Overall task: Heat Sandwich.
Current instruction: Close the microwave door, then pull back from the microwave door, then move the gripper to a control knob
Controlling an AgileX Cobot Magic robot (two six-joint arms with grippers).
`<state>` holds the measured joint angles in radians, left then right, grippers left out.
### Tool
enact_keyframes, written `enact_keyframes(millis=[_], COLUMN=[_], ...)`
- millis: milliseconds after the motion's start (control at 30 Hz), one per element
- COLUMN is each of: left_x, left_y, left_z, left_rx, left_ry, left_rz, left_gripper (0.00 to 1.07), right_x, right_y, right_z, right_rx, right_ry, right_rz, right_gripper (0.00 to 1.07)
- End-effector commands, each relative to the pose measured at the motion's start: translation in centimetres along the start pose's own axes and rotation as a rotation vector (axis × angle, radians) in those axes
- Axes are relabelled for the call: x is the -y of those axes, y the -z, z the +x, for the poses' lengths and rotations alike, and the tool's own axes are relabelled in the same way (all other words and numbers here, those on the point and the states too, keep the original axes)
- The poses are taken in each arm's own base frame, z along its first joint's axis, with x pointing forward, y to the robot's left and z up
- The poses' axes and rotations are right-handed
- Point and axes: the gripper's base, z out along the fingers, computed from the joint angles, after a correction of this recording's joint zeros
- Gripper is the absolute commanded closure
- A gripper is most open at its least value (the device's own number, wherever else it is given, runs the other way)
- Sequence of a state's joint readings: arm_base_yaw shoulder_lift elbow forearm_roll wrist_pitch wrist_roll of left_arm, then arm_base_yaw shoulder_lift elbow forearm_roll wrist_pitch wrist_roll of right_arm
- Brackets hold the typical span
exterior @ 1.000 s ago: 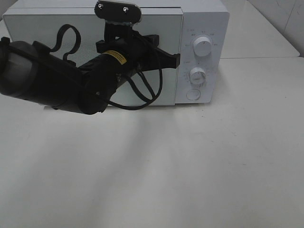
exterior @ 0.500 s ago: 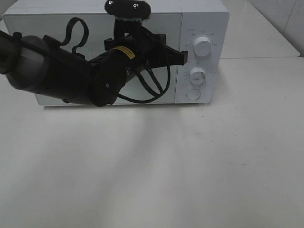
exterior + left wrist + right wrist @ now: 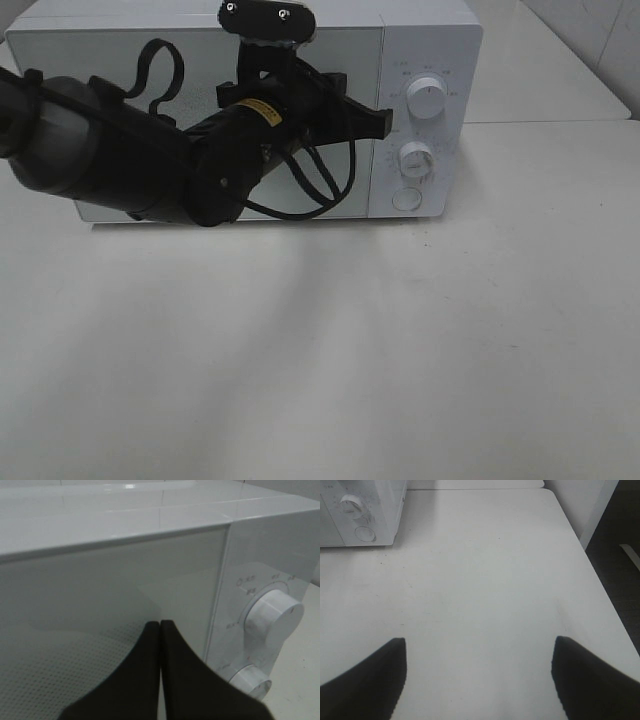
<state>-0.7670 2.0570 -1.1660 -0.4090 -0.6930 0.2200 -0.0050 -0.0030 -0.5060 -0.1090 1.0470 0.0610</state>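
The sandwich and its pink plate are out of view. The white microwave [image 3: 430,40] stands at the back of the table with its door [image 3: 100,70] closed. My left gripper [image 3: 383,122] is shut and empty, held close in front of the door's right edge, beside the control panel. In the left wrist view its fingertips [image 3: 160,623] are pressed together, pointing at the door seam left of the upper knob [image 3: 272,617]. My right gripper [image 3: 479,647] is open and empty above bare table, to the right of the microwave [image 3: 360,510].
The control panel has an upper knob [image 3: 427,97], a lower knob [image 3: 416,158] and a round button [image 3: 406,199]. The left arm [image 3: 120,160] and its cables cover much of the door. The white table [image 3: 400,340] ends at an edge on the right [image 3: 600,580].
The left arm has shifted right and slightly up, bringing its shut gripper to the door's right edge. It has hardly moved in the last half second.
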Motion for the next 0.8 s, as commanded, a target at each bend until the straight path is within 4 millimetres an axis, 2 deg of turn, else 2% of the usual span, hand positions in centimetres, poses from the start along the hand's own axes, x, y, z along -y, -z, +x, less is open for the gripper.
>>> enact_keyframes(millis=[33,367,400,467,567,633,667,700,733,767,800], left_x=[-0.7,-0.5,-0.4,-0.3,-0.1,0.0,0.1,0.4,0.5,0.6,0.6], left_y=[1.0,5.2,6.3,6.8,8.8,9.1,9.5,10.2,10.4,10.8,10.8], left_z=[-1.1,-1.1,-1.0,-0.9,-0.8,-0.7,-0.7,-0.5,-0.5,-0.5,-0.5], left_rx=[0.046,-0.001,-0.032,-0.055,-0.164,-0.208,-0.250,-0.344,-0.376,-0.413,-0.413], left_ry=[0.011,-0.003,0.000,0.005,0.034,0.038,0.041,0.043,0.045,0.047,0.047], left_rz=[-0.055,-0.028,-0.012,-0.003,0.030,0.044,0.062,0.100,0.113,0.129,0.129], left_gripper=[1.06,1.06,1.06,1.06,1.05,1.02,0.97,0.79,0.69,0.53,0.53], right_x=[0.0,0.0,0.0,0.0,0.0,0.0,0.0,0.0,0.0,0.0,0.0], right_y=[0.3,0.3,0.3,0.3,0.3,0.3,0.3,0.3,0.3,0.3,0.3], right_z=[0.2,0.2,0.2,0.2,0.2,0.2,0.2,0.2,0.2,0.2,0.2], right_rx=[0.035,0.035,0.035,0.035,0.035,0.035,0.035,0.035,0.035,0.035,0.035], right_ry=[-0.002,-0.002,-0.002,-0.002,-0.002,-0.002,-0.002,-0.002,-0.002,-0.002,-0.002], right_rz=[0.007,0.007,0.007,0.007,0.007,0.007,0.007,0.007,0.007,0.007,0.007], right_gripper=[0.31,0.31,0.31,0.31,0.31,0.31,0.31,0.31,0.31,0.31,0.31])
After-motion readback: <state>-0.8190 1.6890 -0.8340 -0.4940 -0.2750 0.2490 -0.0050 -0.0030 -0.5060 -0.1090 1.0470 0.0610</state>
